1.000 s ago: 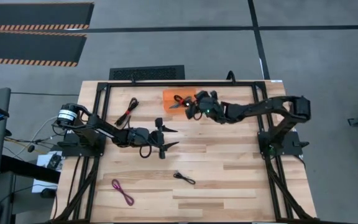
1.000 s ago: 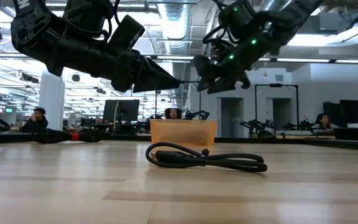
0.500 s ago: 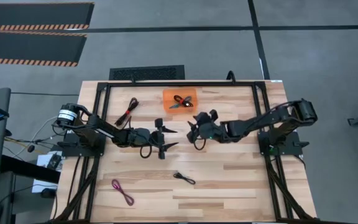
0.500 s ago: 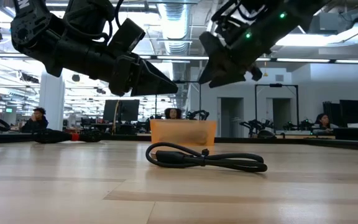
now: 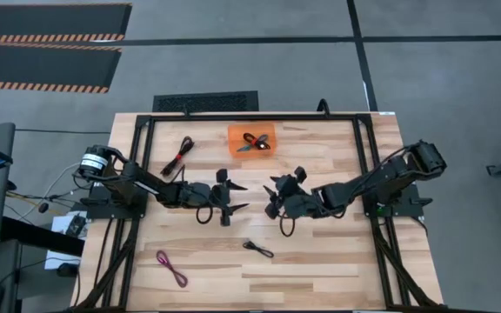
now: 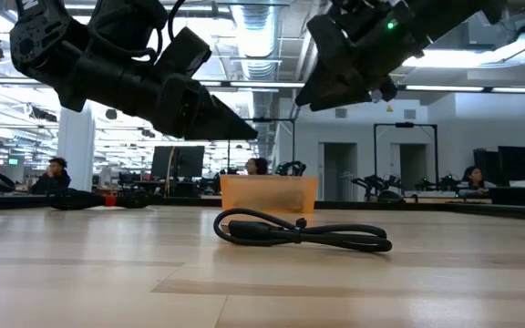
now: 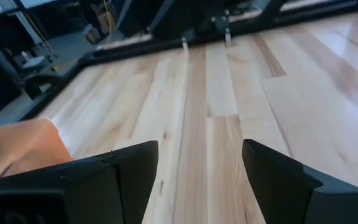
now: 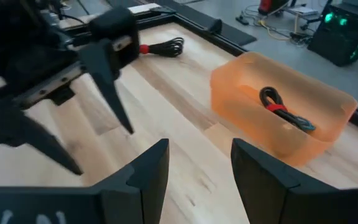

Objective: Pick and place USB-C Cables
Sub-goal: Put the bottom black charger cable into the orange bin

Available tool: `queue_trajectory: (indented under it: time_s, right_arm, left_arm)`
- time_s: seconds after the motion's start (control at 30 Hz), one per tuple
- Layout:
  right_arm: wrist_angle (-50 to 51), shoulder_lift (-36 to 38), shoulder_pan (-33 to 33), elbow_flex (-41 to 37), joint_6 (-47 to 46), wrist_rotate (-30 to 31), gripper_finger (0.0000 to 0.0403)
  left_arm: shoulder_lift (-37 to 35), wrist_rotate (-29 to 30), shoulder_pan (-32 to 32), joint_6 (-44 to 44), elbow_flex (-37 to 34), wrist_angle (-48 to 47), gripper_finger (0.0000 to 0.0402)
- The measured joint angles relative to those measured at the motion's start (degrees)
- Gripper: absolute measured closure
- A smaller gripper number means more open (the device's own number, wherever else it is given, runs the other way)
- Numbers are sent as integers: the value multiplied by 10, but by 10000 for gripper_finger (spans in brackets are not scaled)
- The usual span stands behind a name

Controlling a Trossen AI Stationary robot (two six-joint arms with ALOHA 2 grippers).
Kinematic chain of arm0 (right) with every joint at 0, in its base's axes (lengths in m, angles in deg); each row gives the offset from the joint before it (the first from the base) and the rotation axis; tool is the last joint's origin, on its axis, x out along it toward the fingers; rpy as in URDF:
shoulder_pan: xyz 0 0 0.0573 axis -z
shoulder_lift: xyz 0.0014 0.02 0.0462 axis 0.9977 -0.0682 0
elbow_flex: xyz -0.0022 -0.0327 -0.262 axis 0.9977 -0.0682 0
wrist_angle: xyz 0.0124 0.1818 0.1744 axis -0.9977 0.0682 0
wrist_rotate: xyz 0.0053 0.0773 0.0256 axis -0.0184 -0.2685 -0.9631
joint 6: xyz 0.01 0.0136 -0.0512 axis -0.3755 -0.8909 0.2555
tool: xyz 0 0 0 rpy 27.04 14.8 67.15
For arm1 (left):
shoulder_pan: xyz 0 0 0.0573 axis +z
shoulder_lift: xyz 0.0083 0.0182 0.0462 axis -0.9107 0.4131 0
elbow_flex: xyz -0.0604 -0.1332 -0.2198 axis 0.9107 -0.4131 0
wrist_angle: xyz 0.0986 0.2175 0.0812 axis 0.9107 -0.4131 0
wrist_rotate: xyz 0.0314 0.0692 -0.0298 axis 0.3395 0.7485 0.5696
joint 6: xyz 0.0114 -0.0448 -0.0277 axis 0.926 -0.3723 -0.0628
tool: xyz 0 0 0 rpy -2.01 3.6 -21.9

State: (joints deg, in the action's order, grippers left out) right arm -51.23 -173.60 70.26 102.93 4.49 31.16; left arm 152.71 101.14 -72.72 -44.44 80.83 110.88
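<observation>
The right gripper (image 5: 272, 193) hangs over the middle of the pale wooden plank surface (image 5: 320, 252), its two dark fingers spread apart with nothing between them. Facing it from the centre-left of the overhead frame, the left gripper (image 5: 235, 196) is likewise spread wide and empty, tips pointing toward the right arm.

Nearest the front edge, at the lower left of the overhead frame, lies the thin magenta-purple folded cable (image 5: 171, 268). A little farther in, just below centre, the short black folded cable (image 5: 257, 249) lies flat on the boards beneath and between the two grippers; in the table-level view the same cable (image 6: 301, 230) fills the middle of the frame, both arms above it and clear of the wood.

Farther back, at the upper left of the surface, a red-and-black bundled cable (image 5: 177, 156) lies by itself near the dark frame rail. At the upper centre sits the small translucent orange rectangular tray (image 5: 236, 132), holding a second red-and-black cable (image 5: 252, 140) and, touching it, what looks like a teal-blue cable (image 5: 247, 148); the right wrist view shows the black-and-red loop (image 8: 272, 99) with a bluish strand lying on the tray floor.

Beyond the surface, seated people (image 6: 56, 169) and monitors show in the room at table level.
</observation>
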Motion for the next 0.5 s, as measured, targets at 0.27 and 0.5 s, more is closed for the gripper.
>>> queue_trajectory:
  time_s: [0.27,0.5]
  right_arm:
    - [-34,-39,-34,0,39,-29,202]
    - [-74,-60,-47,1,108,-166,200]
  left_arm:
    - [0,-69,-3,-56,0,-8,176]
    - [0,-88,-30,-53,0,7,176]
